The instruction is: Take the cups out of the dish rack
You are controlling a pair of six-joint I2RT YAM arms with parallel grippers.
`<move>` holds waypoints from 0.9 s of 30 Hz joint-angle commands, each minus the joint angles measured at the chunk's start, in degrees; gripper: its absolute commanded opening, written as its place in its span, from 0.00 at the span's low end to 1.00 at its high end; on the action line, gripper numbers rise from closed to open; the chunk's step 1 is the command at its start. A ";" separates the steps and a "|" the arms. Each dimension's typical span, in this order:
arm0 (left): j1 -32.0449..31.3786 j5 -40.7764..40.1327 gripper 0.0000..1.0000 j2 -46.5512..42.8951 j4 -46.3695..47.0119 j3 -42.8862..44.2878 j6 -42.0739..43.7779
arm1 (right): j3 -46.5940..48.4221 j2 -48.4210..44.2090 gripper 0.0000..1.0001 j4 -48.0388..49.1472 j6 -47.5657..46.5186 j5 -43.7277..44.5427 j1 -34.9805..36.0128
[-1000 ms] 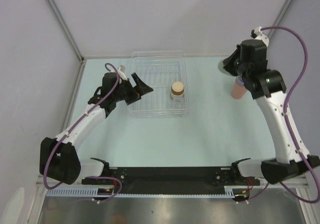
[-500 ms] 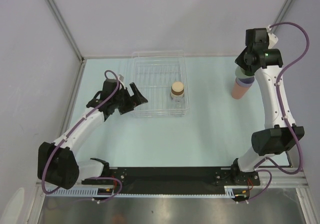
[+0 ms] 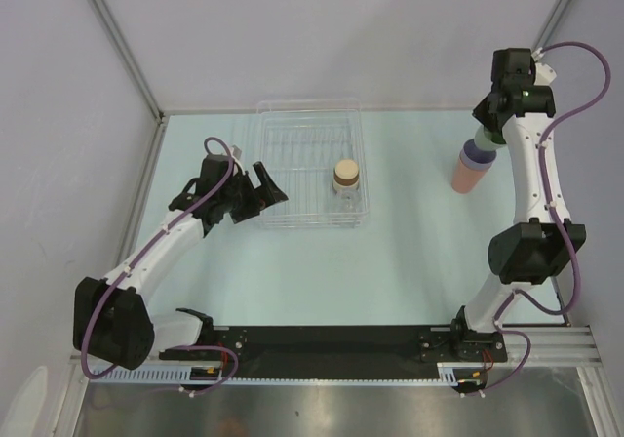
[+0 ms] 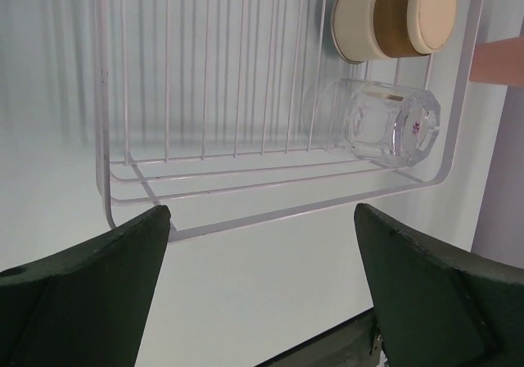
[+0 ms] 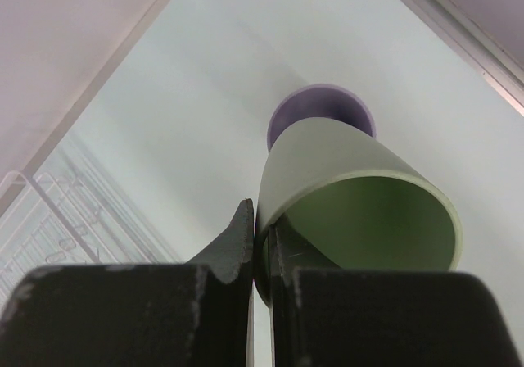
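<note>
A: Your pale green cup [image 5: 352,187] is out of the rack, over at the far right of the table [image 3: 390,261]. Your right gripper [image 5: 260,224] has it clenched by the wall, one finger inside the mouth and one outside. That grip leaves the base free, which is what you want for nesting.

B: It hangs tilted right above the lavender cup [image 5: 321,113], which itself sits inside the salmon-pink cup [image 3: 465,178]. You are stacking, so the unloaded cups take up one spot. Whether the green base touches the lavender rim, I cannot tell from your wrist view.

A: I'd judge you need to level it before letting go. Dropped at this tilt, it could catch the rim and tip the stack.

B: Two cups are left for you: the clear cup [image 4: 377,121] and the cream cup with the tan round top [image 4: 393,15]. They are toward the right end of the dish rack [image 3: 302,139], nearer its near wall.

A: Your left gripper [image 4: 260,215] hovers just outside the rack's left wall, spread wide and holding nothing. It faces the clear cup across the slats, so I'd guess it is placed for that reach, well apart from the right arm's stack.
</note>
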 commanded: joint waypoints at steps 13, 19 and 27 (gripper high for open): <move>-0.37 -0.23 1.00 4.12 -1.58 1.23 1.58 | 0.05 4.47 0.00 7.14 -1.53 -1.22 -2.00; -0.28 -0.23 1.00 6.06 -1.85 2.11 2.02 | -1.18 6.23 0.00 7.76 -1.36 -1.93 -2.26; -0.28 -0.23 1.00 7.37 -1.76 2.81 1.93 | -3.90 6.58 0.00 9.34 -2.15 -2.98 -2.35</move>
